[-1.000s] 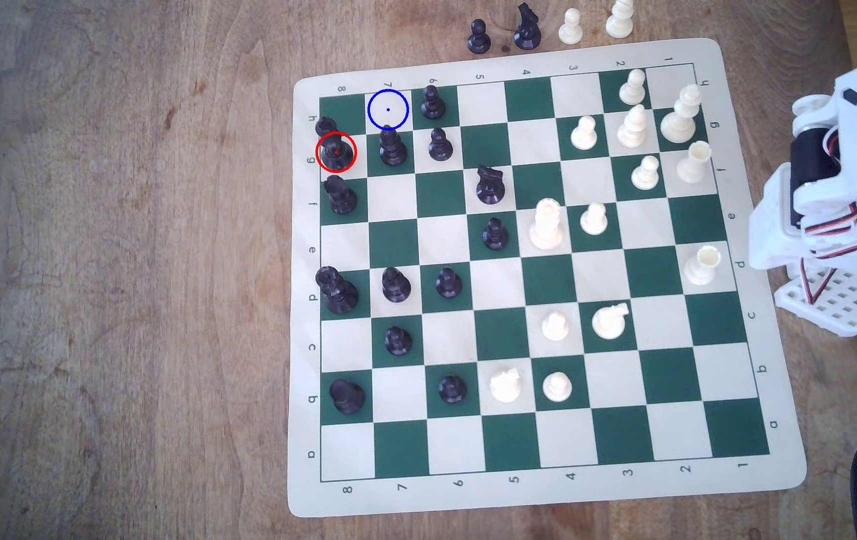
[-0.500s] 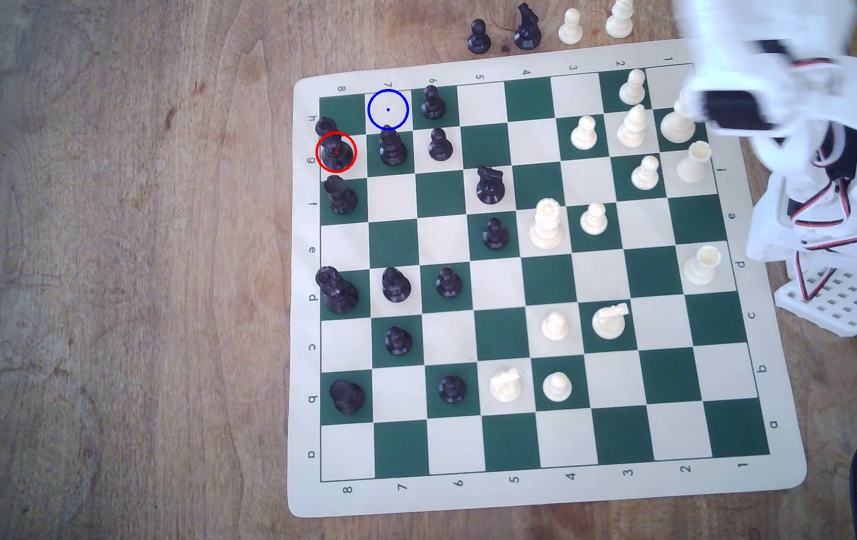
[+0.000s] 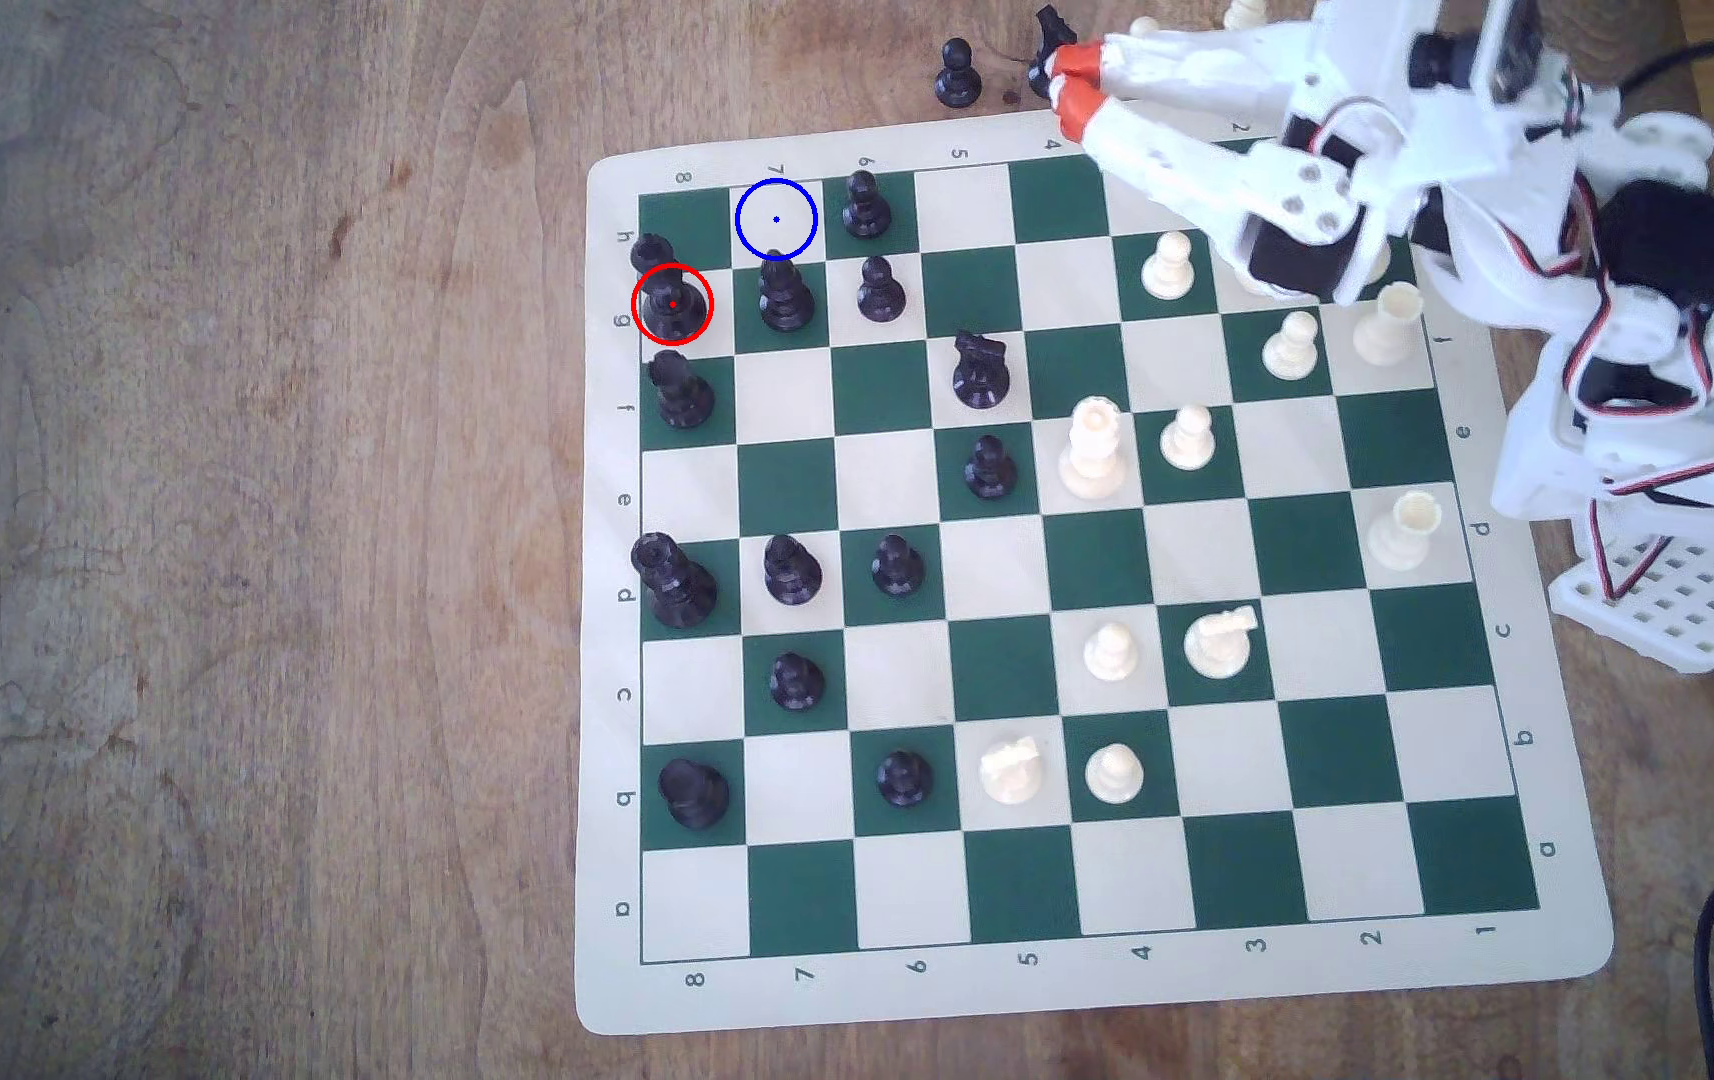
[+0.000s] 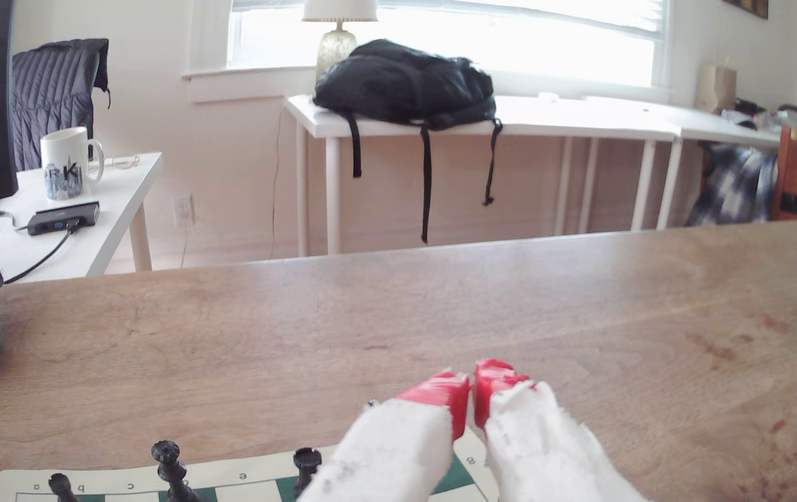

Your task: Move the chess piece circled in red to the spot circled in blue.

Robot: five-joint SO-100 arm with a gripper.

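Currently the claw (image 3: 1069,81) is hovering pressed together at upper centre, while the chess piece (image 3: 672,304) is standing upper left among crowding pawns, risking knock-overs near the spot (image 3: 776,219).

My arm is white printed plastic, with rough, frayed-looking edges where the wrist view catches the fingers. The pincer (image 3: 1073,81) ends in two red-orange tips (image 4: 449,391), the only bright colour on its long tapered white fingers. Behind the pincer I see small round screw holes in the plastic, then a black servo block (image 3: 1289,260). Further back from the pincer, red, black and white wires (image 3: 1585,244) loop between white housings, and a perforated white base plate (image 3: 1663,613) carries a red-and-black connector.
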